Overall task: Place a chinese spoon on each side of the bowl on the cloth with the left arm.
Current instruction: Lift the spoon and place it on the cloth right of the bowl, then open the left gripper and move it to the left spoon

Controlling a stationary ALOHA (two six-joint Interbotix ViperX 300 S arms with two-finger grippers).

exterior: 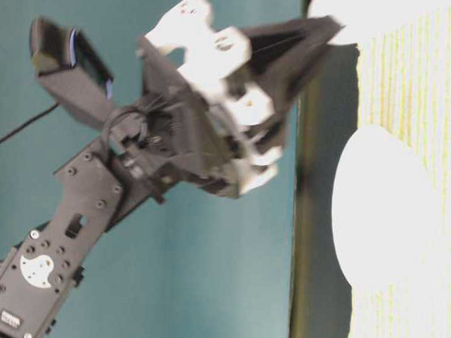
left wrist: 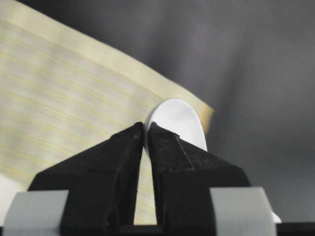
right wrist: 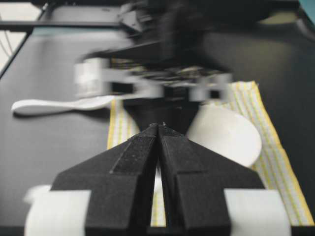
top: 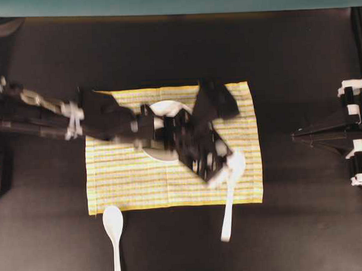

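Note:
The striped cloth (top: 129, 179) lies mid-table with the white bowl (top: 168, 107) on it, mostly hidden under my left arm. My left gripper (top: 225, 172) reaches across to the cloth's right front part and is shut on the rim of a white chinese spoon (top: 235, 162). Its handle runs past the cloth's front edge. In the left wrist view the jaws (left wrist: 146, 132) pinch the spoon (left wrist: 179, 120) above the cloth (left wrist: 59, 103). A second spoon (top: 112, 221) lies on the black table off the cloth's front left corner. My right gripper (top: 300, 134) is shut and holds nothing, at the right edge.
The table is black (top: 303, 226) with bare room in front of and to the right of the cloth. In the right wrist view the bowl (right wrist: 226, 132) sits beyond the shut jaws (right wrist: 158, 126), with the blurred left gripper (right wrist: 147, 83) over the cloth.

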